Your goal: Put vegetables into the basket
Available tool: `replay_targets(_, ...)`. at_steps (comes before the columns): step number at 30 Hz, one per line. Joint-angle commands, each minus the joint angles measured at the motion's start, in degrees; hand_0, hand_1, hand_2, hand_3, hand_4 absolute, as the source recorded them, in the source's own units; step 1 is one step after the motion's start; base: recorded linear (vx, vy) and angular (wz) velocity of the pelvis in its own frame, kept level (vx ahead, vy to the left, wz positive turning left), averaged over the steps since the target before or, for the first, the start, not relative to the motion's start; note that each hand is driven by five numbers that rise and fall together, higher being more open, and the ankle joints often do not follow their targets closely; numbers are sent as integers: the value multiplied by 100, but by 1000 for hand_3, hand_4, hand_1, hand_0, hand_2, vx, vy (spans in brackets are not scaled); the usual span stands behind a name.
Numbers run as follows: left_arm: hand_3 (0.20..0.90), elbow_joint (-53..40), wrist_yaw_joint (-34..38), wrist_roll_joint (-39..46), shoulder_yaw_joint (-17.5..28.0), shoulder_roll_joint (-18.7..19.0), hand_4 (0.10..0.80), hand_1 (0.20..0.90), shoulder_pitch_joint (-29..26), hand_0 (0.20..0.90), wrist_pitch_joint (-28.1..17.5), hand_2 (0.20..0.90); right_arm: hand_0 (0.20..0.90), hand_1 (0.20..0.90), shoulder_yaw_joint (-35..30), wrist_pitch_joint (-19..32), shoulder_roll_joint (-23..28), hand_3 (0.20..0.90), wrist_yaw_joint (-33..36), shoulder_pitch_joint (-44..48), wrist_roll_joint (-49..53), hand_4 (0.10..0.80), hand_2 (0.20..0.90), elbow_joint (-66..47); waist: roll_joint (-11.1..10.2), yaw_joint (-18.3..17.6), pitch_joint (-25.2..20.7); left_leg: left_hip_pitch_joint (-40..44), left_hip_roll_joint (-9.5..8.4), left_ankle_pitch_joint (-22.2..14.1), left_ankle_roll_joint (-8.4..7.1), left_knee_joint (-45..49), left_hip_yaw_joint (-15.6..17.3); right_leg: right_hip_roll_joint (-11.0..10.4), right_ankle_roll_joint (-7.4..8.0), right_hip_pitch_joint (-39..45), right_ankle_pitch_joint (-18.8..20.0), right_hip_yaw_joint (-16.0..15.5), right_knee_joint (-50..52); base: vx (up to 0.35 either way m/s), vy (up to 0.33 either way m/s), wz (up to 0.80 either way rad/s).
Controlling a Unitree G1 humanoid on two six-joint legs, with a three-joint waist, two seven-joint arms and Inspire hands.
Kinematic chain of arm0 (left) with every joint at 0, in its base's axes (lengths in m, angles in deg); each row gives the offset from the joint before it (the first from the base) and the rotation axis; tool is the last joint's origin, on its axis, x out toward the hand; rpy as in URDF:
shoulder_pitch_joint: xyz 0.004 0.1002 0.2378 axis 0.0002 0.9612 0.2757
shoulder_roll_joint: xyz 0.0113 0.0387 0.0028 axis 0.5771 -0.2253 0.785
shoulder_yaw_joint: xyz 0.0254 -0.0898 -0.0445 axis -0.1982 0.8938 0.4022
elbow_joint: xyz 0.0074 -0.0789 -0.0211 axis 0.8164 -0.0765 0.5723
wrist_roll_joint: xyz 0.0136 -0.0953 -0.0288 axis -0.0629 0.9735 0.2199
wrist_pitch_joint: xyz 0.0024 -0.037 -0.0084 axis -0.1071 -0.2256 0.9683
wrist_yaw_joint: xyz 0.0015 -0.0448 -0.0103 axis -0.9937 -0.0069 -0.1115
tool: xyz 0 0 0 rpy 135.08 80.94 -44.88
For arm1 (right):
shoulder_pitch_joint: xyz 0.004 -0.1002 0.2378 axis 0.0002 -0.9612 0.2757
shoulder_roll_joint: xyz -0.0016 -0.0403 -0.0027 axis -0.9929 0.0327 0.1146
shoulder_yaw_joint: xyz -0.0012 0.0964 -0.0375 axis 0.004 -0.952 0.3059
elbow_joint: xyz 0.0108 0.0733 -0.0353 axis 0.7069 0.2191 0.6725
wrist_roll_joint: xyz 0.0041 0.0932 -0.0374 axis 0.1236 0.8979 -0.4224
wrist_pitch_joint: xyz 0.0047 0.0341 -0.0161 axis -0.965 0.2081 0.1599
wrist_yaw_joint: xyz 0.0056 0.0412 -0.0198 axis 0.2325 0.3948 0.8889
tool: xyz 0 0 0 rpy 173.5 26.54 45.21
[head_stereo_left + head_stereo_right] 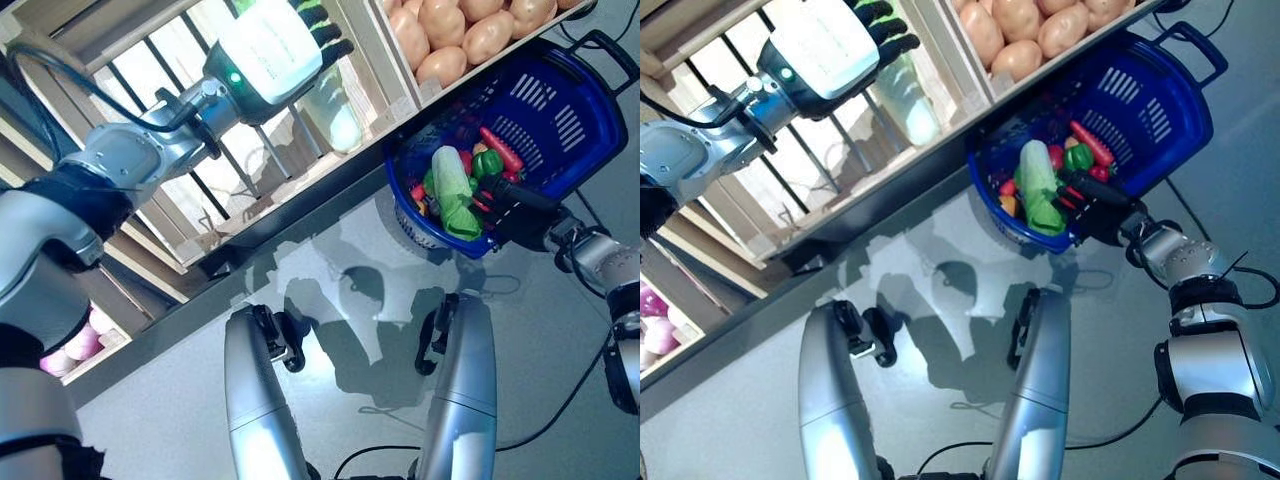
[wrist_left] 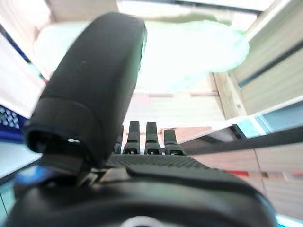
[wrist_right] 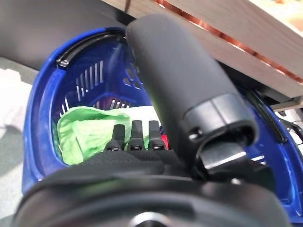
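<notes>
The blue plastic basket (image 1: 560, 120) stands on the floor under the wooden stand's edge. In it lie a pale green leafy cabbage (image 1: 452, 185), a green pepper (image 1: 487, 162), a long red vegetable (image 1: 500, 148) and other small ones. My right hand (image 1: 512, 205) is just at the basket's near rim with straight fingers, open and empty; its wrist view shows the cabbage (image 3: 90, 135) past the fingers. My left hand (image 1: 265, 50) is raised into the stand with straight fingers, open, right beside a pale green vegetable (image 1: 335, 115), which also shows in the left wrist view (image 2: 189, 47).
The wooden stand (image 1: 370, 60) with slatted crates runs across the back, with a dark base rail (image 1: 300, 205) along the floor. A crate of brown rounded vegetables (image 1: 450, 40) sits directly above the basket. Grey floor (image 1: 380, 270) lies in front.
</notes>
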Motion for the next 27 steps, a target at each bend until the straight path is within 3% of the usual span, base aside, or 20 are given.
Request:
replay_targets(1,900,406,-170,239,126,164,800,900,-795,900,214,900,900,900,-325,683,-264,900,-74,-410,562,800,900,-277,-142,-198,-340,-198,220,-445,-349,-108,-338,-312,-22,-313,798,18,-524,-31,-6,-5)
replay_targets(11,900,634,-937,279,175,207,800,900,-740,900,211,900,900,900,-374,1106,-360,900,284,-836,612,800,900,-1783,-247,-339,-137,-580,352,-484,-395,130,-499,-287,20,-694,815,166,-356,-28,1,-9)
replay_targets(17,900,761,-931,159,226,114,800,900,-736,900,180,900,900,900,-371,1402,-360,900,460,-1073,576,800,900,-2516,-326,-419,-11,-925,395,-518,-414,384,-628,-266,21,-1029,787,297,-109,-25,10,-6)
replay_targets(27,900,1028,-986,-2,277,-40,800,900,-758,900,-102,900,900,900,-371,1418,-439,900,438,-1094,414,800,900,-2919,-383,-486,9,-1178,478,-608,-438,792,-772,-242,12,-1291,711,401,247,12,23,-10)
